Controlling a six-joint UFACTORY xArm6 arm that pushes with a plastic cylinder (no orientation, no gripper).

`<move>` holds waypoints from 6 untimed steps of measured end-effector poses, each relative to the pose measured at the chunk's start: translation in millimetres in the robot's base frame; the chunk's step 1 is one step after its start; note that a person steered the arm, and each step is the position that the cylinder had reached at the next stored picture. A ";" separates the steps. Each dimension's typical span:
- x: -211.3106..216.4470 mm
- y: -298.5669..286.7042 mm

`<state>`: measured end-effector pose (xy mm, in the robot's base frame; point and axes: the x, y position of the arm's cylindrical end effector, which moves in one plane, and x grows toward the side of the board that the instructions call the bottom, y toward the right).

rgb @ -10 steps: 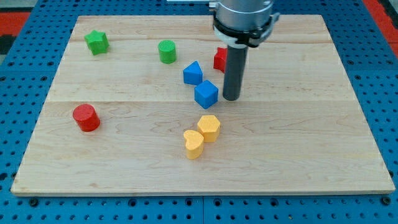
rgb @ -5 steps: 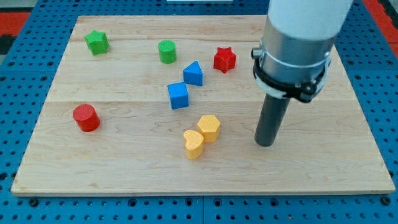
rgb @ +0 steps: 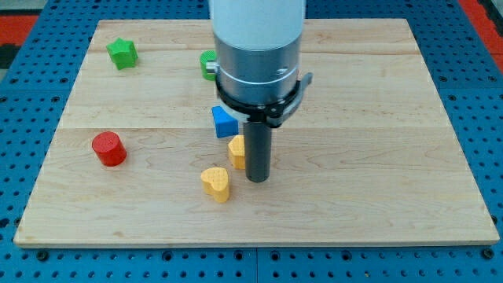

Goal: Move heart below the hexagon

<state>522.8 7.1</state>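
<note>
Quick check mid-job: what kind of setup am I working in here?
Likely a lab tabletop rig: a wooden board on a blue perforated base, with small coloured blocks like the yellow heart, and my tip beside them.

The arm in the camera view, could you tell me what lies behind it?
Partly showing behind the arm: a green block, a blue block and the yellow hexagon, just left of my tip. Anything else behind it is covered.

heart (rgb: 215, 183) lower-left of hexagon (rgb: 236, 151) (apart), my tip (rgb: 258, 180) right
</note>
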 end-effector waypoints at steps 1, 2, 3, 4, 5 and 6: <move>-3.4 0.0; -3.8 -17.1; -3.8 -20.9; 27.6 36.0; 77.6 38.4; 86.7 -21.7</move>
<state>609.4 -14.7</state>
